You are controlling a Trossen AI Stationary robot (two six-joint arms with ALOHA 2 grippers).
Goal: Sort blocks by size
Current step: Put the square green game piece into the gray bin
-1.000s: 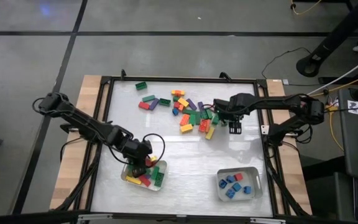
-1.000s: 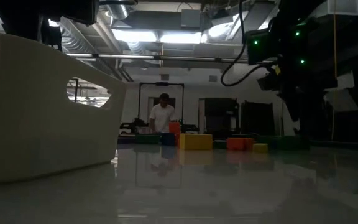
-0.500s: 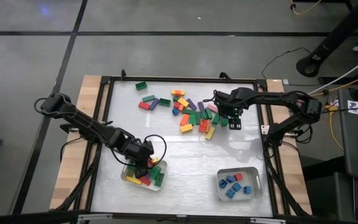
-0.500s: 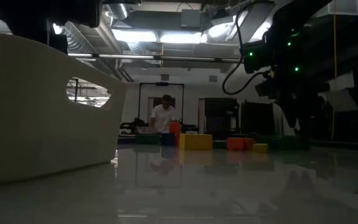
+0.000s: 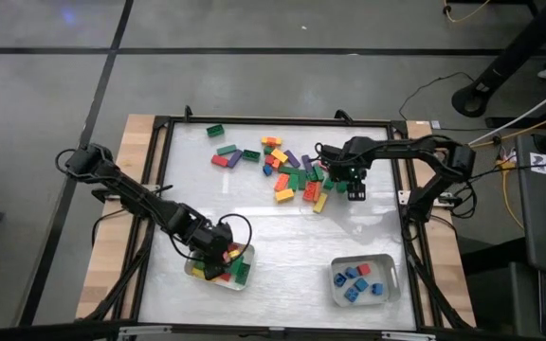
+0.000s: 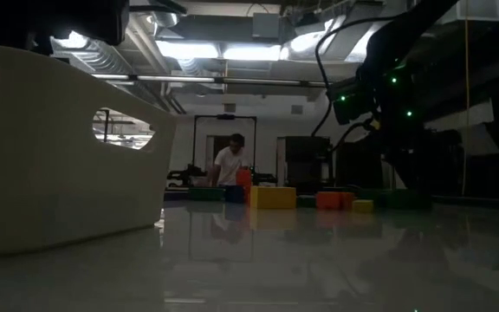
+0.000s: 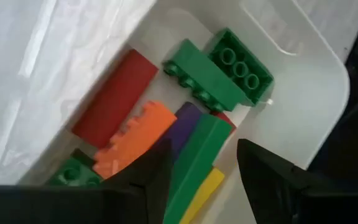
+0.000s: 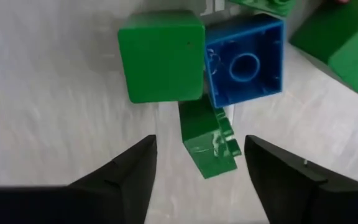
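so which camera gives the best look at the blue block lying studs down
The right wrist view: the blue block shows clearly, hollow underside up, beside a green block. The high view hides it under the right hand; low and left wrist views miss it.

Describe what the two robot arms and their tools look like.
Both arms are black and slender, built of jointed segments. The left arm trails a looped black cable near its tool. The right arm shows small green lights in the low view. Each tool has two dark wedge-shaped fingers.

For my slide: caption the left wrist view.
Left gripper open over the tray, a long green block between its fingers.
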